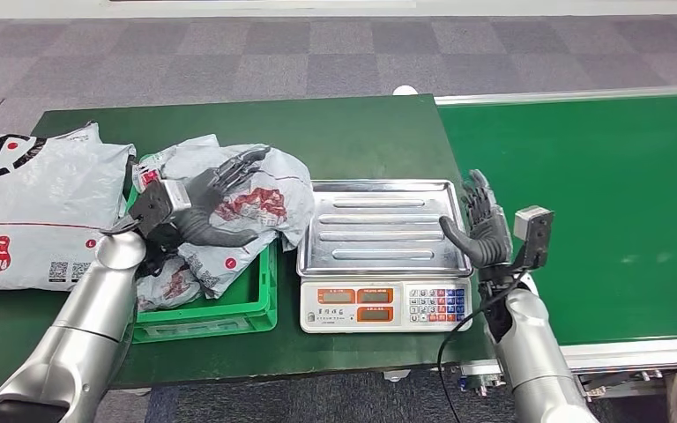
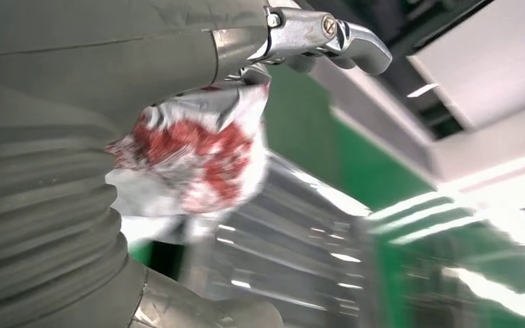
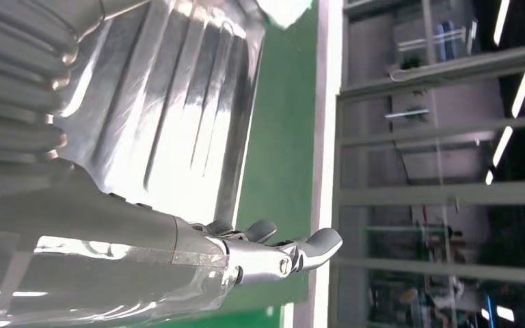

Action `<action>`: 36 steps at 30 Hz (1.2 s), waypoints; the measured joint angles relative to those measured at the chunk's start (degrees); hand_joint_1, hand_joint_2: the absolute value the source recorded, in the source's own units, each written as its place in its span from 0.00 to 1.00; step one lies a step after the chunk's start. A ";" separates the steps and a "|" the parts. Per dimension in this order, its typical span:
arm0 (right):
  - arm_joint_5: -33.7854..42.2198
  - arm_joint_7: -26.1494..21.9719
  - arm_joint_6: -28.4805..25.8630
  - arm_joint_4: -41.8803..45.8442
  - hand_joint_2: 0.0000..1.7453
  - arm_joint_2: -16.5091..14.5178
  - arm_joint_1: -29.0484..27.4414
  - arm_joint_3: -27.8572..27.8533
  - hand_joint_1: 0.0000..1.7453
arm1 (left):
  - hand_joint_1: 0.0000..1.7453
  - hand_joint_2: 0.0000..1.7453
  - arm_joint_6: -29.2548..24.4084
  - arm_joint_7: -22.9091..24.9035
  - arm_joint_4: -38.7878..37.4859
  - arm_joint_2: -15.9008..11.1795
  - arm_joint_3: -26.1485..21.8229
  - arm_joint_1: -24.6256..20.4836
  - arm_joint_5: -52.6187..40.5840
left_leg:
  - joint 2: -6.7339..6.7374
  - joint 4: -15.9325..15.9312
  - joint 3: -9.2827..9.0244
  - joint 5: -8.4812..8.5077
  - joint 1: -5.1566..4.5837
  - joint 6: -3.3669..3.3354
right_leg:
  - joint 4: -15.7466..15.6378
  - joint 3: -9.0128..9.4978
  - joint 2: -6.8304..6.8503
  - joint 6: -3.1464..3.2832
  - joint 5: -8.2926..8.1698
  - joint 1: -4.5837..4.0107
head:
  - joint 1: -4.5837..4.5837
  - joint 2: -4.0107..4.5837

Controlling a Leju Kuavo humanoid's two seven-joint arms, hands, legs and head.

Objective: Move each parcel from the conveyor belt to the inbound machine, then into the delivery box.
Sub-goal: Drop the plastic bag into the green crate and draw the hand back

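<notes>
1. The left hand is over the green box on the dark green table. Its dark fingers and thick thumb are spread open over a grey bag parcel with red marks on it, and the hand does not hold the parcel
2. That parcel sits at the top of the green box and leans over its right edge, just beside the scale
3. In the left wrist view the parcel shows white and red close by the hand, but the picture is blurry
4. More grey bags lie lower in the green box, under the left arm
5. A big flat grey parcel lies on the table to the left of the box
6. The scale stands in the middle of the table, with a shiny metal tray on top and buttons on its front
7. The right hand is up at the right edge of the tray, between the scale and the bright green belt. Its fingers are spread apart and point up, and it holds nothing
8. In the right wrist view the right hand is beside the shiny tray
</notes>
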State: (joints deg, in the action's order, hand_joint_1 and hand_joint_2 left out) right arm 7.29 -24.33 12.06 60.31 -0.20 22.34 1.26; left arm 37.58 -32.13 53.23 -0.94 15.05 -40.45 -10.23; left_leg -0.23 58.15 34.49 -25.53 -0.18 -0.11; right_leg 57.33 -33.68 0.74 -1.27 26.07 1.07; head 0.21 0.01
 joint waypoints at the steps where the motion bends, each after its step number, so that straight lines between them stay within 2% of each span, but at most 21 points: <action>1: -0.62 -0.05 -1.03 -0.38 0.25 -0.40 0.58 0.95 0.00 | 0.00 1.00 -0.95 0.62 -1.02 1.15 -0.22 -0.43 1.41 | 0.00 0.00 0.00 0.00 0.00 0.00 | 0.00 0.00 0.00 0.00 0.00 0.00 | 0.01 -0.01; 4: -2.24 -0.11 -4.35 -1.19 1.00 -2.12 2.41 3.39 0.00 | 0.00 1.00 -5.60 2.58 -5.11 5.15 -0.86 -2.19 3.96 | 0.01 0.00 0.00 0.01 0.00 0.01 | 0.01 -0.01 0.00 0.01 -0.02 0.00 | 0.00 -0.01; 10: -2.68 0.29 -7.42 -3.03 1.00 -5.24 6.82 5.00 0.00 | 0.00 1.00 -14.41 7.16 -12.86 12.48 -2.39 -6.02 7.65 | 0.00 0.01 0.01 0.02 0.00 0.01 | 0.01 -0.01 0.00 0.01 -0.03 0.00 | 0.01 0.00; 13: -2.21 0.08 -8.05 -4.71 1.00 -6.13 8.68 5.00 0.00 | 0.00 1.00 -20.85 9.60 -16.45 14.86 -3.52 -7.60 8.75 | -0.01 0.01 0.01 0.02 0.00 0.01 | 0.01 0.00 0.00 0.01 -0.03 0.00 | 0.01 0.01; 17: -2.01 -0.29 -8.45 -6.29 1.00 -6.70 9.83 4.99 0.00 | 0.00 0.00 -25.85 9.99 -19.57 16.35 -3.98 -8.65 9.09 | -0.01 0.01 0.01 0.02 0.00 0.01 | 0.01 -0.01 0.01 0.01 -0.03 -0.01 | 0.00 0.00; 20: -2.05 -0.44 -8.45 -6.99 1.00 -7.07 10.19 4.99 0.00 | 0.00 0.00 -27.30 10.02 -20.95 16.91 -4.30 -9.06 9.07 | 0.00 0.00 0.02 0.02 0.00 0.01 | 0.01 -0.02 0.00 0.01 -0.03 -0.01 | 0.01 0.01; 24: -2.09 -0.52 -8.46 -7.87 1.00 -7.63 10.70 5.00 0.00 | 0.00 1.00 -31.60 10.49 -22.22 17.26 -4.45 -9.39 8.25 | 0.00 0.00 0.02 0.02 0.01 0.02 | 0.01 -0.03 -0.01 0.01 -0.03 -0.01 | 0.01 0.01; 29: -2.25 -0.37 -8.97 -9.31 1.00 -8.22 11.93 5.46 0.00 | 0.00 1.00 -33.95 12.76 -23.55 17.83 -4.45 -9.61 7.20 | 0.00 0.00 0.02 0.03 0.00 0.02 | 0.01 -0.02 0.00 0.02 -0.03 -0.01 | 0.00 0.01; 33: -3.18 0.78 -10.67 -10.84 1.00 -8.40 13.73 5.98 0.00 | 0.00 0.00 -34.74 13.66 -24.25 18.31 -4.44 -9.63 6.53 | 0.00 0.01 0.02 0.03 0.00 0.01 | 0.01 -0.02 -0.01 0.02 -0.04 0.00 | 0.01 0.01; 36: -6.57 2.80 -15.55 -11.71 1.00 -8.48 15.37 6.61 0.00 | 0.00 0.00 -35.34 14.06 -24.33 18.45 -4.41 -9.63 7.24 | 0.00 0.01 0.02 0.03 0.00 0.01 | 0.01 -0.02 -0.01 0.02 -0.04 0.00 | 0.00 0.01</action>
State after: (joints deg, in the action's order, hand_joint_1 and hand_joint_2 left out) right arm 0.72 -21.53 -3.49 48.60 -8.68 37.71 7.88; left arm 2.24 -18.07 28.89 17.51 10.64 -50.08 -2.99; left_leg -0.23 58.16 34.51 -25.50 -0.18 -0.10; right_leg 57.34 -33.71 0.73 -1.26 26.03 1.06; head 0.21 0.02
